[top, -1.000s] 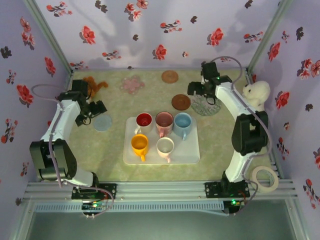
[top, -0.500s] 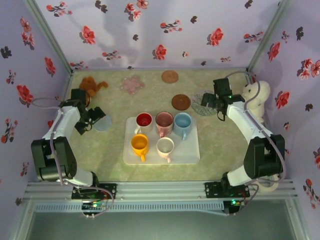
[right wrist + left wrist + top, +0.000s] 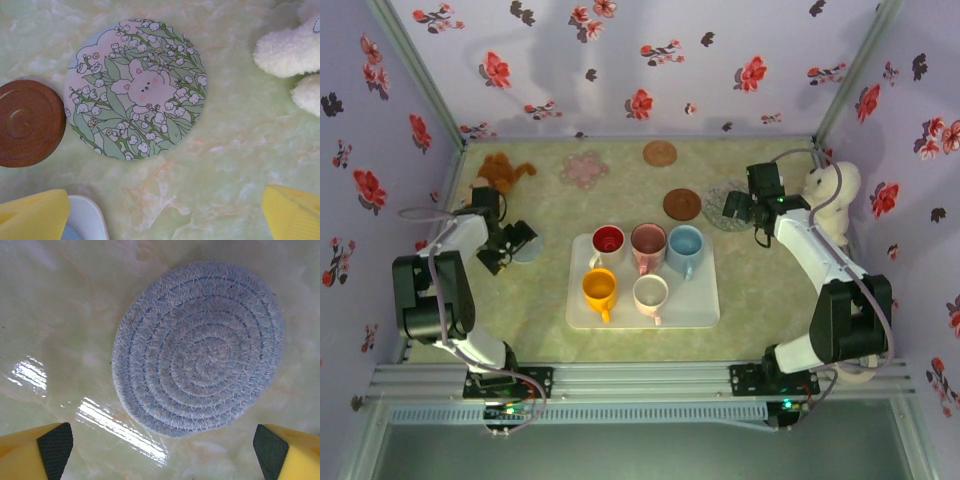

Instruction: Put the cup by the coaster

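Observation:
Several cups stand on the white tray [image 3: 700, 305]: red [image 3: 608, 240], pink [image 3: 648, 243], blue [image 3: 685, 246], yellow [image 3: 599, 288] and cream [image 3: 650, 293]. My left gripper [image 3: 512, 245] hovers open at the near edge of a blue woven coaster [image 3: 528, 246], which lies flat on the table [image 3: 197, 347] between and beyond my black fingertips [image 3: 54, 447]. My right gripper [image 3: 738, 207] is open over a floral coaster [image 3: 135, 87], nothing between its yellow fingers [image 3: 292, 212]. The blue cup's rim [image 3: 85, 220] shows beside the right gripper's left finger.
A brown wooden coaster [image 3: 681, 204] lies left of the floral one. A pink flower coaster [image 3: 585, 168] and a brown woven coaster [image 3: 660, 153] lie at the back. A white plush [image 3: 832, 188] sits by the right wall, a brown plush [image 3: 502, 170] at the back left.
My right gripper has swung from the back toward the right and settled over the floral coaster. The left arm has lowered toward the table, its gripper still by the blue coaster.

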You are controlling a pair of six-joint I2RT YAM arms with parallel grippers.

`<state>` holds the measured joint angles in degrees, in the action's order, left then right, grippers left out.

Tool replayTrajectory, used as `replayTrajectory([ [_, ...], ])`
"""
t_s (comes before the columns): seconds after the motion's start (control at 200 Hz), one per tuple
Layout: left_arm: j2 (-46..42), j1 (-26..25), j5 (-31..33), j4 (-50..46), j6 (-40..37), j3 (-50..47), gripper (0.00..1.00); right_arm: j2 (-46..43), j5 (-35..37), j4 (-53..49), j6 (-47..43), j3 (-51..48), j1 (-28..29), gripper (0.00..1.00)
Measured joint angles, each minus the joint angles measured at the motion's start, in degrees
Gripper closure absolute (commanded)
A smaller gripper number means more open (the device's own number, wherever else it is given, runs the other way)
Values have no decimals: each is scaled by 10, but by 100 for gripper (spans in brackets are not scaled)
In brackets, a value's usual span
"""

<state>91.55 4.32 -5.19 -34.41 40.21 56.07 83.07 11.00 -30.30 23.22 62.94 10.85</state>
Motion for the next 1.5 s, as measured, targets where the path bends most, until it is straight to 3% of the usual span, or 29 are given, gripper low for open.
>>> replayTrajectory([
  [0.525,59,-15,8,43,-5,8,17,1,0,-8,0,2,0,1],
  [0.8,129,-40,41,-42,-30,95,21,15,-5,-8,9,2,0,1],
  [1.5,278,-137,42,-72,-64,308,29,40,-7,-12,9,23,0,1],
])
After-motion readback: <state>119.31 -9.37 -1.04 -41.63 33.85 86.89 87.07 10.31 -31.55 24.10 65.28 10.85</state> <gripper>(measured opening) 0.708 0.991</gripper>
